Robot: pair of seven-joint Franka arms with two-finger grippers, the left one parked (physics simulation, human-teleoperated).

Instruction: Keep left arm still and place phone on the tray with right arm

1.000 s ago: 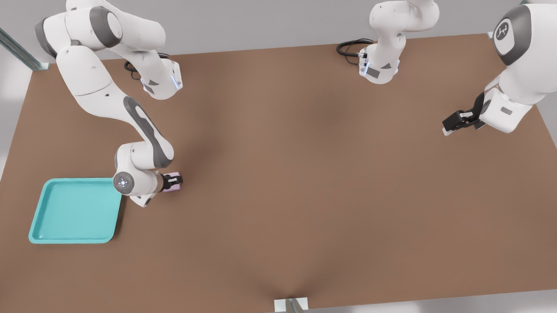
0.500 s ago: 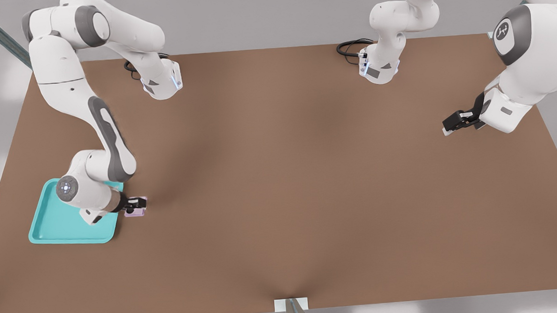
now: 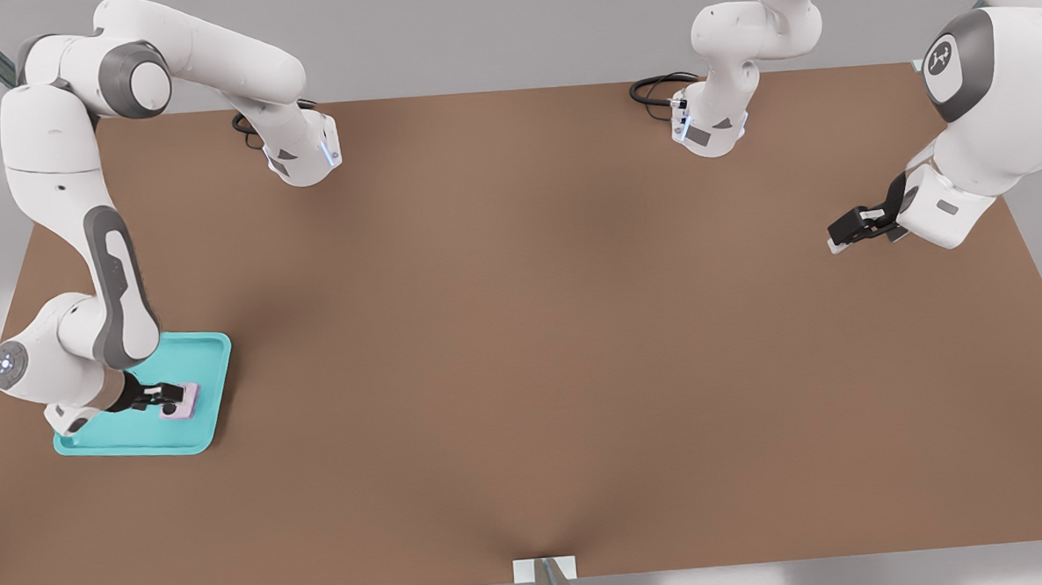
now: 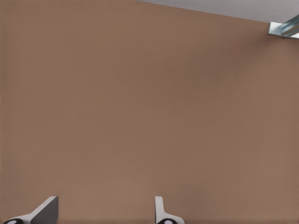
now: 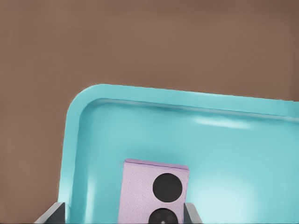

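A brown table [image 3: 531,327] fills the scene. The gripper [image 3: 176,398] is open around the phone, which lies on the tray [image 3: 210,359], toward the tray's 4 o'clock corner in the front view. It appears that only backing the gripper away remains. The phone's long axis runs 9 to 3 o'clock, the free end toward 3.
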